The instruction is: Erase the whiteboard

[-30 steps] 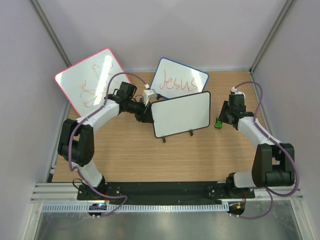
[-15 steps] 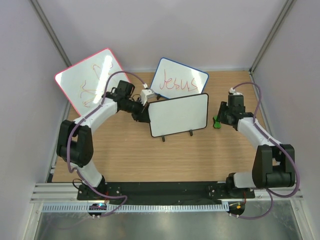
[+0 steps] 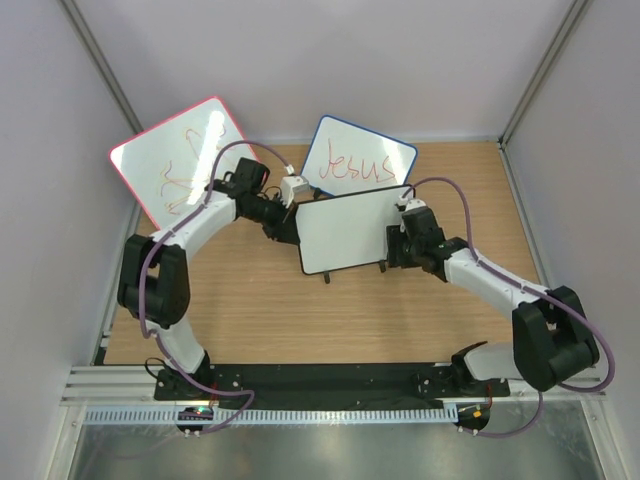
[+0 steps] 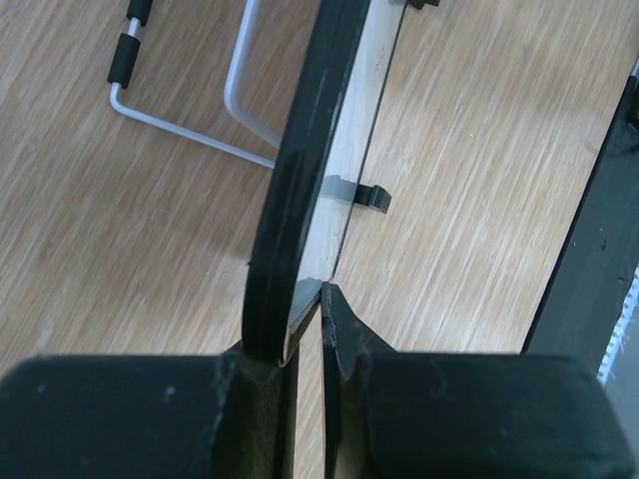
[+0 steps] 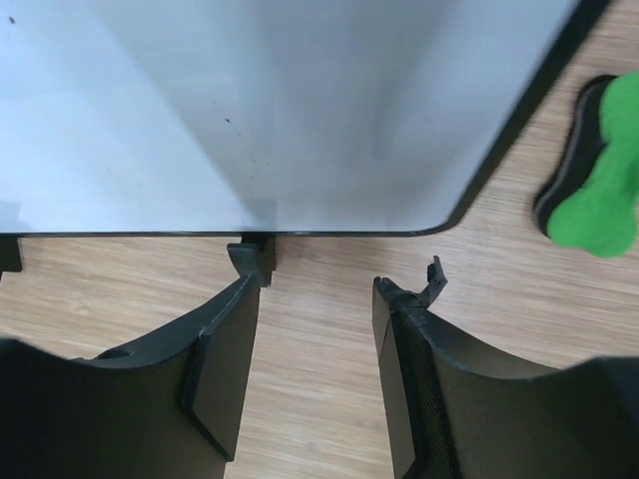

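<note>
The whiteboard (image 3: 352, 230), black-framed and blank white, stands tilted at the table's middle on small black feet. My left gripper (image 3: 289, 228) is shut on its left edge; the left wrist view shows the board's frame (image 4: 312, 140) clamped between my fingers, with the left gripper (image 4: 310, 299) closed on it. My right gripper (image 3: 394, 247) is open and empty just in front of the board's lower right corner. In the right wrist view the right gripper (image 5: 319, 289) faces the board (image 5: 280, 110) and one foot (image 5: 255, 254). A green eraser (image 5: 596, 195) lies on the table to its right.
A pink-red-framed board (image 3: 180, 160) with scribbles leans at the back left. A blue-framed board reading "Jesus" (image 3: 358, 160) stands behind the whiteboard. A wire stand (image 4: 185, 125) lies on the wood near the left gripper. Grey walls enclose the table.
My right arm has swung left, from beside the green eraser to the whiteboard's lower right corner. My left gripper has kept hold of the board, which shifted slightly left.
</note>
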{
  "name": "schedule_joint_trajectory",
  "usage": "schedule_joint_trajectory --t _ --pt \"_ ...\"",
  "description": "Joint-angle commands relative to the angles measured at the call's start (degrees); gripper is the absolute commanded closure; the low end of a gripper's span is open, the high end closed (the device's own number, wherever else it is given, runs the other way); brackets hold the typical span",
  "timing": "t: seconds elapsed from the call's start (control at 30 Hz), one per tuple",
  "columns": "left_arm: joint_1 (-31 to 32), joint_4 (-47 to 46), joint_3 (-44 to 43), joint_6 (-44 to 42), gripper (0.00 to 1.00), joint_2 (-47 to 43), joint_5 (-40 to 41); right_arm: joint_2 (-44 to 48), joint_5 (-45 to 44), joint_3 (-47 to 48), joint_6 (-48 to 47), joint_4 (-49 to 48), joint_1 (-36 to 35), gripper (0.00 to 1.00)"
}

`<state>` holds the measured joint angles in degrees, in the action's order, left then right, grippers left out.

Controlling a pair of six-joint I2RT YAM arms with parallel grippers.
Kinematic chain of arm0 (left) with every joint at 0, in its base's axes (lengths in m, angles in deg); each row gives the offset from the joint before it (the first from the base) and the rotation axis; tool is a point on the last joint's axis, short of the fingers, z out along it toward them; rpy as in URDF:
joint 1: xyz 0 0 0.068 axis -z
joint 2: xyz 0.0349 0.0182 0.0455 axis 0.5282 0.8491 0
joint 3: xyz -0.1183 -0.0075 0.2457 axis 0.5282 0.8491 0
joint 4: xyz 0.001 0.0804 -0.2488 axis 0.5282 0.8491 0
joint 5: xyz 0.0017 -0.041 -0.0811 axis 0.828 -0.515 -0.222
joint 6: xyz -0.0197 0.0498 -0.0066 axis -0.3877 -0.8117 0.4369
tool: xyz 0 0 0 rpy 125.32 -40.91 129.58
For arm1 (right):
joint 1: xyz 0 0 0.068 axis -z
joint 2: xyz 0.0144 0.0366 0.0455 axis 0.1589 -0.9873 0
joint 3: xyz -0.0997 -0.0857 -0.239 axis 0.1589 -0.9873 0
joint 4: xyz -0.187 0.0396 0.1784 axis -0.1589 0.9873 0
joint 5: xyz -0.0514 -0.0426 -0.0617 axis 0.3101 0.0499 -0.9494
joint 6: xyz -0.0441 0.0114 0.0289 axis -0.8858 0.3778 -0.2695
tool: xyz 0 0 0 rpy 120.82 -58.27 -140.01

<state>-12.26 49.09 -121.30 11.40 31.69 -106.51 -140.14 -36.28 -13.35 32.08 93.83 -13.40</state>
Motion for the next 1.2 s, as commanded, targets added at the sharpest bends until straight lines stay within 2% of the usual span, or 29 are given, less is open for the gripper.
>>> schedule_joint_trajectory --t 0.0,0.43,0.53,0.63,0.67,0.73,0.83,1.0,1.07,1.17 --pt "-0.3 -0.3 -1.3 -3.1 1.00 2.1 6.3 -3.4 -0.3 0.0 0.7 -4.4 -1.8 0.45" --pt "-0.5 -1.0 -1.4 -3.6 1.00 4.1 8.5 -11.2 -1.7 2.9 2.5 -5.1 -7.4 0.57" --pt "-0.5 -1.6 -1.6 -3.2 1.00 4.3 8.6 -12.4 -2.4 3.4 2.9 -5.2 -7.4 0.65" --pt "-0.5 -1.6 -2.2 -3.0 0.98 4.3 8.6 -13.4 -2.2 3.8 3.0 -5.3 -7.6 0.78" --pt "-0.5 -1.6 -2.4 -2.8 0.96 4.2 8.5 -13.8 -2.1 3.8 3.1 -5.2 -7.8 0.85" --pt "-0.5 -1.6 -2.6 -2.6 0.96 3.8 8.2 -13.9 -2.2 3.9 3.1 -5.3 -8.3 0.89" --pt "-0.5 -1.7 -2.7 -2.5 0.92 3.4 7.5 -14.1 -2.4 3.6 3.5 -5.2 -9.2 0.94" --pt "-0.5 -1.5 -2.1 -2.9 0.91 2.8 8.2 -14.1 -2.5 3.0 4.2 -4.8 -9.8 0.98" --pt "-0.5 -0.3 -2.1 -4.4 1.00 2.6 8.2 -13.9 -2.5 2.8 4.4 -4.3 -9.7 0.99" --pt "-0.9 0.9 -2.1 -5.5 1.00 2.1 9.2 -13.3 -2.9 2.4 4.8 -3.9 -9.8 0.99"
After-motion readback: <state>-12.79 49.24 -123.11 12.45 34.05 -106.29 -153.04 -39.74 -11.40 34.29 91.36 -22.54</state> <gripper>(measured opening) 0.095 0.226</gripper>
